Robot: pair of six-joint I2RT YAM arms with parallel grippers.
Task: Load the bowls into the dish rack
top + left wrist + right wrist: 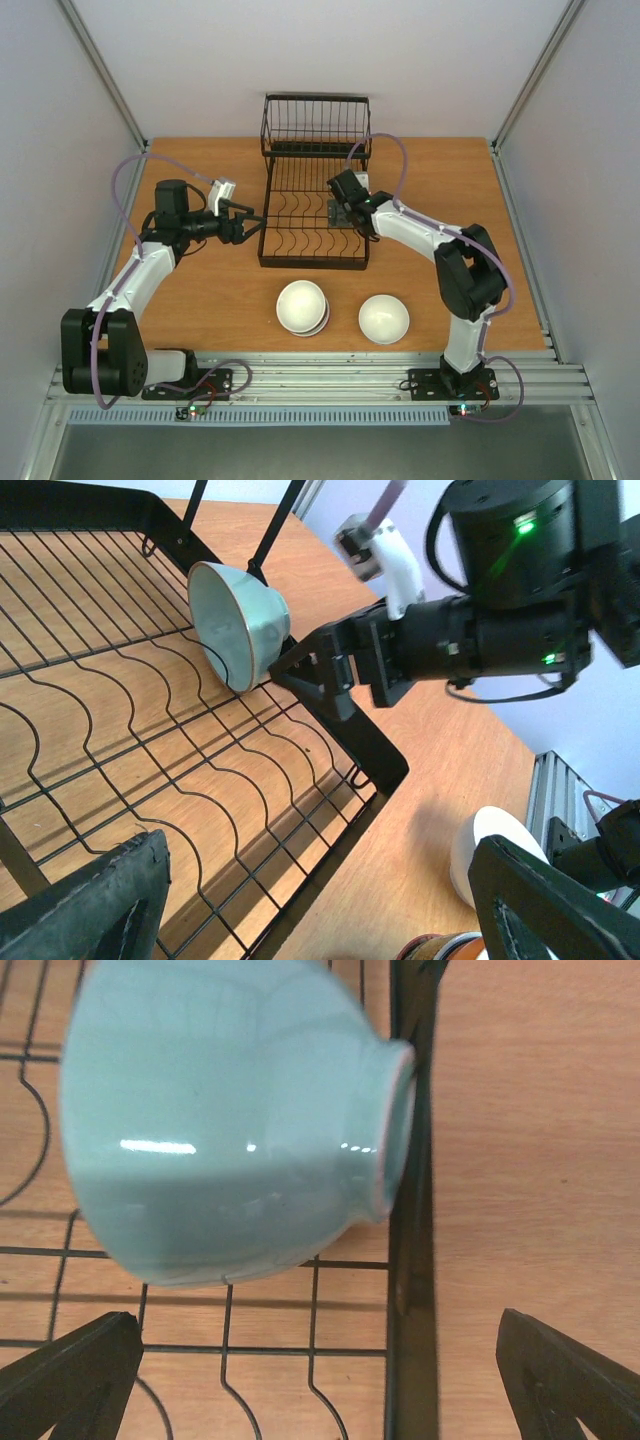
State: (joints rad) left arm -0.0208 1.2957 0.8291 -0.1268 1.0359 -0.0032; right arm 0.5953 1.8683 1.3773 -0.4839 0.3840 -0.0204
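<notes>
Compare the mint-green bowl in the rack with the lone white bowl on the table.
The mint-green bowl is pale green; the white bowl is white. The mint-green bowl stands tilted on its side in the dish rack; the white bowl sits on the table, outside it. Both are round, neither gripped.
</notes>
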